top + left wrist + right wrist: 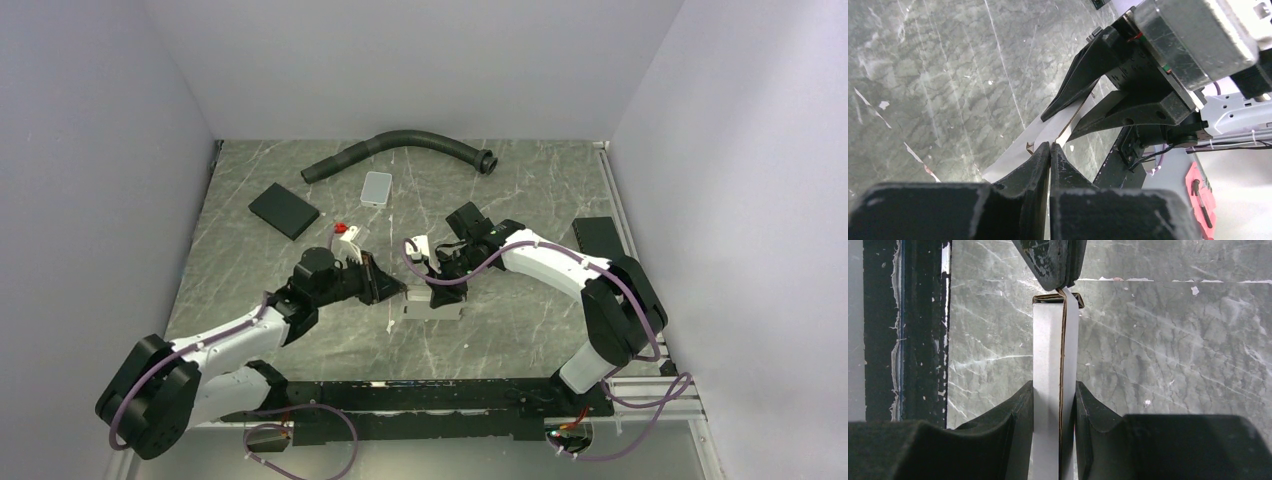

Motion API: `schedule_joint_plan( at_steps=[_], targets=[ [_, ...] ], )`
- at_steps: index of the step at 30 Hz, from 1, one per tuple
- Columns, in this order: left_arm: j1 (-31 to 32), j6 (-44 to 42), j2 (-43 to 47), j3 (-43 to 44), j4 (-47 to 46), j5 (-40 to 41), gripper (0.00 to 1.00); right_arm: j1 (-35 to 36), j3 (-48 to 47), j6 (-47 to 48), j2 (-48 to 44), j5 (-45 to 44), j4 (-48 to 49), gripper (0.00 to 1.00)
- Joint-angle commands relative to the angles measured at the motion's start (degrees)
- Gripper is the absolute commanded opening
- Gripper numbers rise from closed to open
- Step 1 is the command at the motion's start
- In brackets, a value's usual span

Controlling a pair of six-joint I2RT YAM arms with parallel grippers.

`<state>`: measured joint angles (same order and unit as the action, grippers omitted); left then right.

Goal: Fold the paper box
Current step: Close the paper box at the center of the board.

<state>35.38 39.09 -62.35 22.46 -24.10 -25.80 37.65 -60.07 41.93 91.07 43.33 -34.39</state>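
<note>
The paper box [432,309] is a slim white carton held up above the marble table near the front middle. My right gripper [1054,390] is shut on its two long sides, and the box [1048,340] runs away from it with a brown seam along the top. At the box's far end my left gripper [1057,286] pinches a thin end flap. In the left wrist view the left gripper [1050,147] is shut tight with white card [1008,162] just beyond its tips. The right gripper [1055,127] clamps the box from the other side. From above, the left gripper [393,292] and right gripper [440,293] meet over the box.
A black corrugated hose [400,145] lies at the back. A light grey tile [377,187] and a black pad [284,211] are behind the arms, with a second black pad [597,235] at the right. A small red-and-white item [347,235] sits near the left wrist. A black rail [420,395] lines the front edge.
</note>
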Motion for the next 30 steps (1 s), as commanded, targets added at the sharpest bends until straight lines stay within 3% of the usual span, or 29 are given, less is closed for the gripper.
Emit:
schedule_joint_plan(
  at_steps=[1, 22, 30],
  targets=[
    [0.8, 1.9, -1.6, 0.3, -5.0, -2.1, 0.1, 0.0, -2.6, -0.8, -0.2, 0.6, 1.8, 0.06],
    [1.8, 7.1, -7.9, -0.6, -14.8, -1.2, 0.11, 0.0, -2.7, -0.6, -0.2, 1.2, 1.4, 0.05],
    [1.8, 13.5, -11.1, -1.9, -23.3, -0.6, 0.11, -0.1, -2.6, -0.3, -0.3, 1.3, 1.4, 0.05]
  ],
)
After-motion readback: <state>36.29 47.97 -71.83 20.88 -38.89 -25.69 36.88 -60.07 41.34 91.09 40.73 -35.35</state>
